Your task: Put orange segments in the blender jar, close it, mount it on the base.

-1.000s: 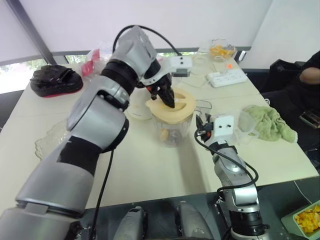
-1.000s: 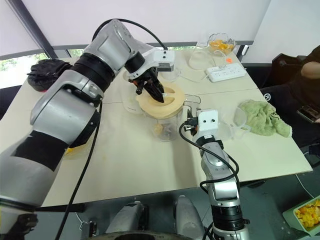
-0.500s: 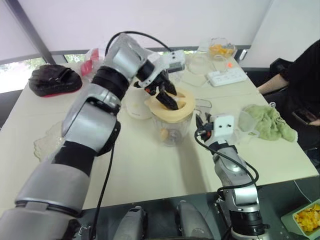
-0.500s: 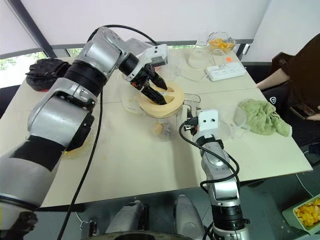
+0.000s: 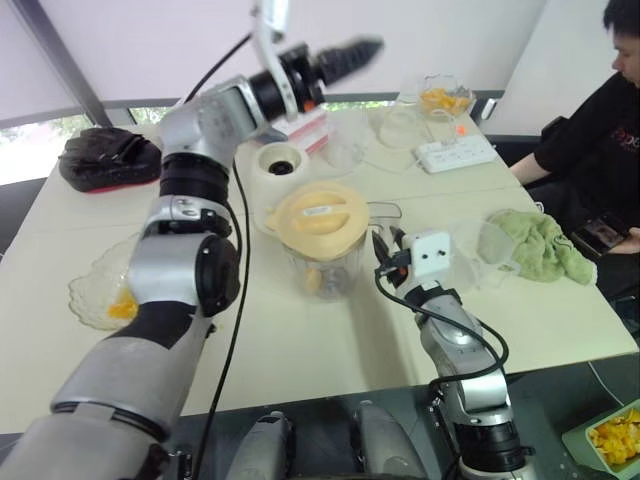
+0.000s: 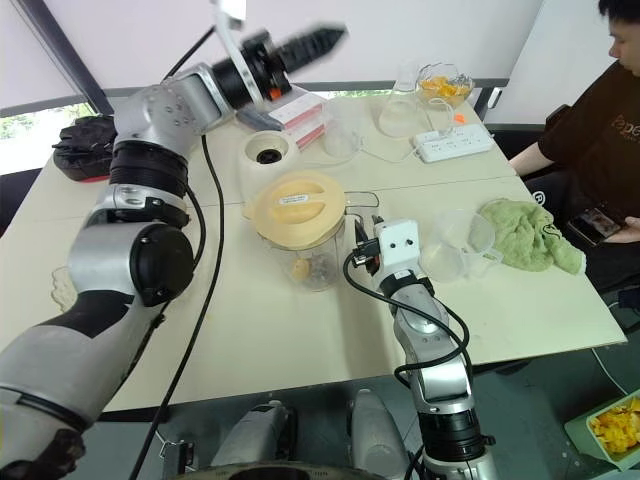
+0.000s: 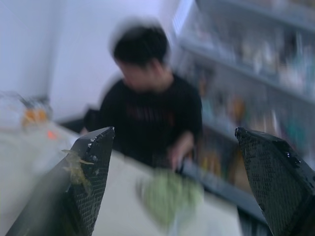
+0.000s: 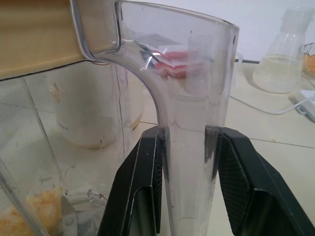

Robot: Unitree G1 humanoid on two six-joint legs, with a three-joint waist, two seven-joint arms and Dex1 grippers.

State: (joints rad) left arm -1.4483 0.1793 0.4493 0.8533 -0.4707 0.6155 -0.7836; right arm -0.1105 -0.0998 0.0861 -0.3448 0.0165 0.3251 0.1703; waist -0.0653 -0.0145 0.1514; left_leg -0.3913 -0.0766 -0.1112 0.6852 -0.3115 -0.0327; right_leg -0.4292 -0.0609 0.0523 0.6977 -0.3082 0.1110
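Note:
The blender jar [image 5: 322, 262] stands mid-table with a cream lid [image 5: 317, 213] on top and orange segments [image 5: 314, 281] at its bottom. My right gripper [image 8: 184, 133] is shut on the jar's clear side handle [image 8: 189, 93], one finger on each side. My left gripper [image 5: 350, 48] hangs high above the table's back, open and holding nothing, with bits of pulp on one of its fingers [image 7: 78, 172]. The cream-white base [image 5: 278, 160] sits behind the jar to the left, its black socket uncovered.
A glass dish [image 5: 95, 290] with an orange piece lies at the left. Behind are red packets [image 5: 305, 125], a flask [image 5: 398, 122], a bowl of fruit [image 5: 443, 100] and a power strip [image 5: 455, 153]. A clear cup [image 5: 490, 250], green cloth [image 5: 540, 245] and a person [image 5: 600, 120] are right.
My left gripper opened, let go of the lid and swung up and away from the jar, uncovering the base behind. The lid stays on the jar. The person at the right leaned into view.

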